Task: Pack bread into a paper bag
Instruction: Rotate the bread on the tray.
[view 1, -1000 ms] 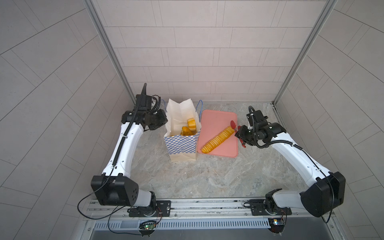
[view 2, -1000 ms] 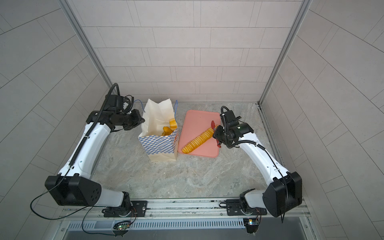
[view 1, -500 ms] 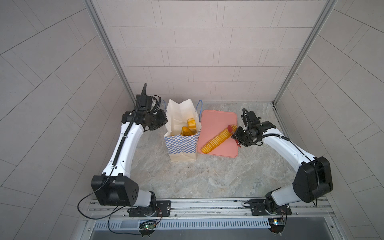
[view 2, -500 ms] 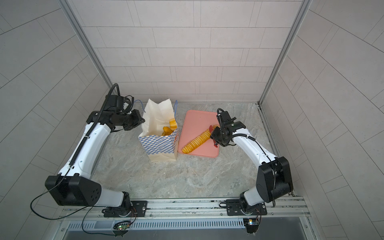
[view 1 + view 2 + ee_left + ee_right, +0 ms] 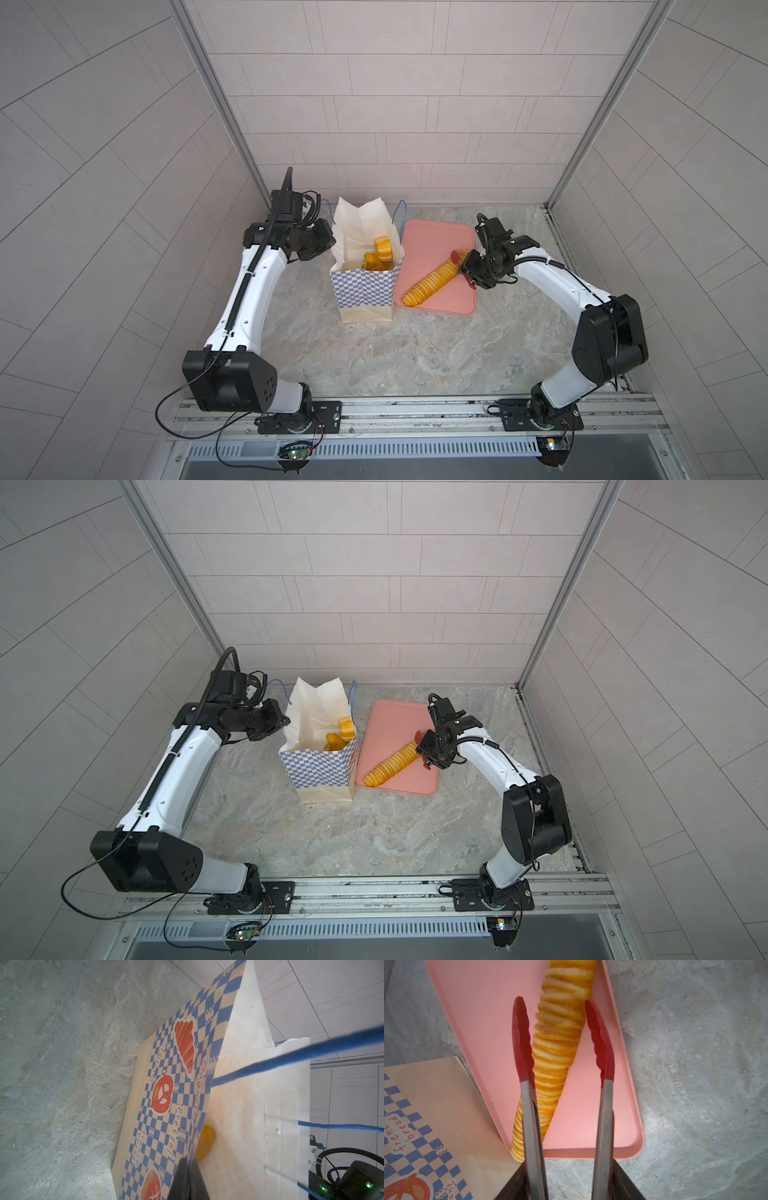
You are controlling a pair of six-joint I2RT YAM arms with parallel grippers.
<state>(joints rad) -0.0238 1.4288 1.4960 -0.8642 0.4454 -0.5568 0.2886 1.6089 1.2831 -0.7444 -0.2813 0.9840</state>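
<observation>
Bread: the baguette point(image 5: 432, 277) lies slantwise on the pink tray point(image 5: 436, 237), its near end close to the tray's front edge, beside the paper bag point(image 5: 365, 291). Two more bread pieces point(image 5: 380, 253) sit inside the bag, seen in both top views. The bag stands upright and open on the worktop point(image 5: 415, 353), just left of the tray.

The left gripper point(image 5: 188, 1167) is at the bag's left rim, jaws pressed together, pinching the paper edge. A blue cord handle point(image 5: 291, 1055) crosses the left wrist view, blurred.

The right gripper point(image 5: 473, 270) is over the tray's right side, jaws clamped on the metal arms of the red tongs point(image 5: 529, 1095). The tongs are spread and straddle the baguette's far half. One red tip lies along the baguette's side, the other is clear of it. Cannot tell if that first tip touches.
</observation>
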